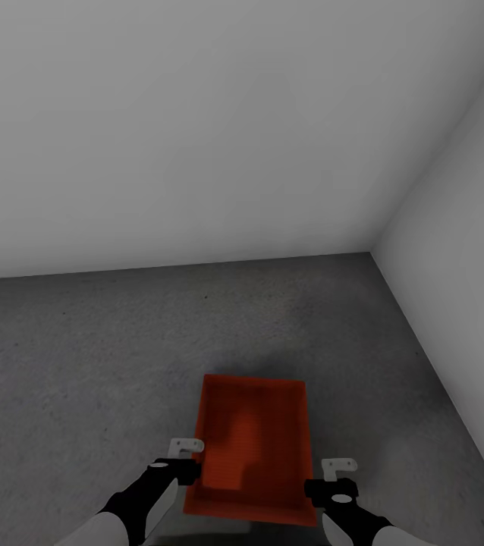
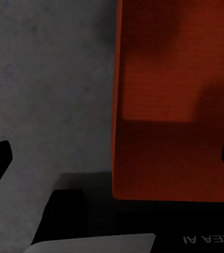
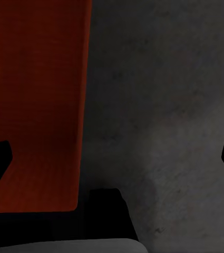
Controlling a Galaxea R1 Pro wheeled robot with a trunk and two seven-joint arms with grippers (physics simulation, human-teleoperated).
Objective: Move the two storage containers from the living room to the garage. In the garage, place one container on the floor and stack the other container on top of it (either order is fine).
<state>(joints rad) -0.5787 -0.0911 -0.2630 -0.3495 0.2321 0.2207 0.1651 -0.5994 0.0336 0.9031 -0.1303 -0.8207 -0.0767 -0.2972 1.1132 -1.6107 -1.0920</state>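
Head view: one storage container between two wide-open, empty tools, left and right.

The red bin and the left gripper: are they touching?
Cannot tell. In the head view the left gripper sits right against the bin's side wall, but no view shows contact or a gap plainly.

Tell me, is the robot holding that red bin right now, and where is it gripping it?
It seems not. The storage container lies between the left gripper and right gripper, but both wrist views show spread fingers straddling its side walls, not clamped.
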